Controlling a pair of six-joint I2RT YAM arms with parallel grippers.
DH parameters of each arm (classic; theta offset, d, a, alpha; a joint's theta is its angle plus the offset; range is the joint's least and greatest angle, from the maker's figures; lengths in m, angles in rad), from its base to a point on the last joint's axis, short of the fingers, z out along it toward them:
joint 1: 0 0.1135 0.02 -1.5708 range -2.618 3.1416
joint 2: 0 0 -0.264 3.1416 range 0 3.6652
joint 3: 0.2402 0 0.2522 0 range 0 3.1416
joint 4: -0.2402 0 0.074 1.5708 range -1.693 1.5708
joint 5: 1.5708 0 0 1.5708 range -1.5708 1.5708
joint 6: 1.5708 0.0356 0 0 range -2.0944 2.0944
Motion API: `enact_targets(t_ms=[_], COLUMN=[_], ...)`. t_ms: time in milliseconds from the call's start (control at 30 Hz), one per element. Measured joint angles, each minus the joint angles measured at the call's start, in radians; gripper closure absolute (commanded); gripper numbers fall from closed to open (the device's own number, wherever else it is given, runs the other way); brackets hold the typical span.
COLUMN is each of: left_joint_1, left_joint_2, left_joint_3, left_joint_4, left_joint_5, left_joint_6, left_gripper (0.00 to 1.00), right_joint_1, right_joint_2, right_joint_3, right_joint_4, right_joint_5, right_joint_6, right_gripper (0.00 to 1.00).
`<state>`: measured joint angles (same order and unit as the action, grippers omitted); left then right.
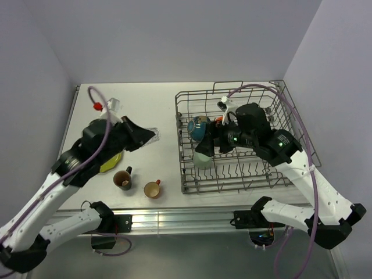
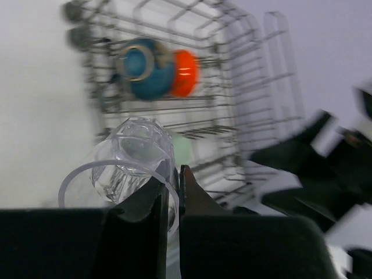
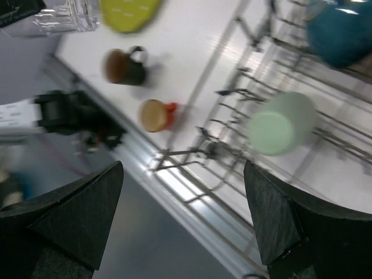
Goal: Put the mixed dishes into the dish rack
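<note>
Left pincer (image 2: 172, 174) is squeezed down narrow on the rim of the clear glass (image 2: 132, 156), and that's a firm pinch on the wall of it. The glass is tipped, rim toward the wrist camera and base pointing away toward the dish rack (image 1: 244, 180). From above, the glass sits at the arm's tip over the worktop (image 1: 145, 104), left of the rack and outside it.

Over on the other side, the right pincer (image 3: 183, 168) gapes wide with nothing between its fingers, hanging over the left part of the rack. Just beside it, the pale green cup (image 3: 279, 125) rests among the tines. Further back, the blue-outside bowl (image 2: 142, 70) and the orange-red bowl (image 2: 185, 72) stand on edge, pressed together.

Out on the worktop, the dark brown mug (image 1: 123, 179) and the small orange cup (image 1: 152, 189) sit near the front edge, close but apart. The yellow-green plate (image 1: 110, 164) peeks out from under the left arm.
</note>
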<state>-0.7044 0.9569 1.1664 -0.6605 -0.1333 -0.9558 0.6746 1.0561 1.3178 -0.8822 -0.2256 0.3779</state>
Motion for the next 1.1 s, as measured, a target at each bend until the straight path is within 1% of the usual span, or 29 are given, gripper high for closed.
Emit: enact_targets(t_ms=[67,133,267,367,500,667,933,1100], left_joint_1=[0.0,0.001,0.001,0.001,0.001,0.001,0.001,0.001], left_joint_2=[-0.108,-0.177,-0.216,-0.206,-0.211,-0.229,-0.266,-0.254], left_joint_3=[-0.055,-0.124,-0.285,-0.382,-0.483,-0.524,-0.589,-0.632], left_joint_4=[0.097,0.204,0.408,0.531,0.73,0.907,1.162,1.269], left_joint_5=[0.073,0.146,0.303,0.393,0.486,0.555,0.609,0.627], left_joint_6=[-0.008,-0.026,-0.085,-0.145,-0.235,-0.312,-0.412,-0.464], left_gripper=[1.0,1.0,1.0,1.0,1.0,1.0,1.0,1.0], right_joint_1=[-0.018,-0.023,-0.023,-0.023,-0.023,-0.023,-0.023,-0.023], right_joint_2=[-0.028,-0.05,-0.087,-0.102,-0.103,-0.103,-0.1,-0.106], right_joint_3=[-0.028,-0.057,-0.11,-0.127,-0.135,-0.183,-0.26,-0.286], right_joint_4=[0.063,0.145,0.298,0.393,0.475,0.535,0.621,0.722], right_joint_5=[-0.109,-0.213,-0.373,-0.447,-0.497,-0.521,-0.549,-0.582], right_joint_6=[0.028,0.061,0.135,0.182,0.219,0.242,0.279,0.322], right_gripper=[0.09,0.09,0.1,0.1,0.11,0.11,0.12,0.12])
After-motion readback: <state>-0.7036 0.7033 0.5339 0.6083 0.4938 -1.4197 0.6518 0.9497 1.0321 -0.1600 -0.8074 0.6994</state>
